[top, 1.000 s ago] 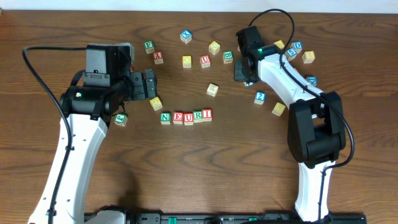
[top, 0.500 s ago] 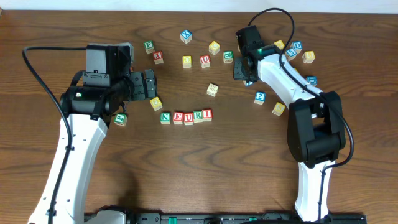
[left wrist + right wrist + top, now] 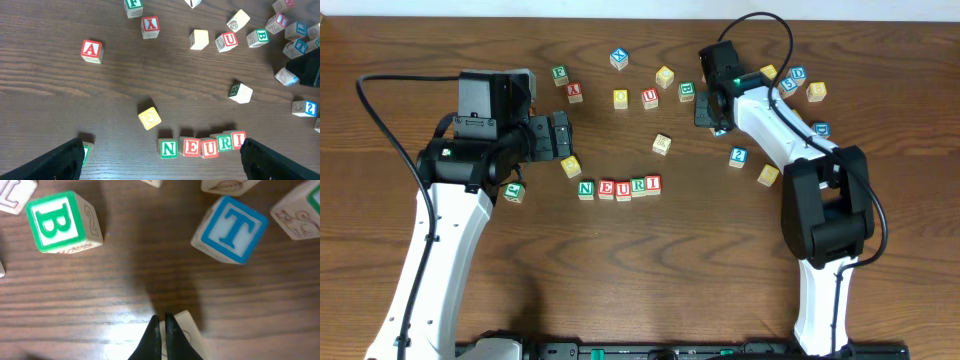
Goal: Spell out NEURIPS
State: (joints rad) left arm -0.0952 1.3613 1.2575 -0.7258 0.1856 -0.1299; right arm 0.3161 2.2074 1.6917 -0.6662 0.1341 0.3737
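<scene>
setting: wood table, soft light

dark brown wood-grain table (image 3: 650, 260) fills nearly every view, grain running left to right. pale strip (image 3: 880, 6) beyond its far edge in the overhead view; cannot tell wall or floor. diffuse light, soft shadows, faint sheen on the wood.

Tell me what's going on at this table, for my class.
A robot is spelling NEURIPS. A row of small wooden letter cubes reading NEURI lies on the brown wooden table; P and S are not yet added. The left gripper hangs open and empty near the row's N end. The right gripper is shut on nothing, near the green-faced B cube.
</scene>
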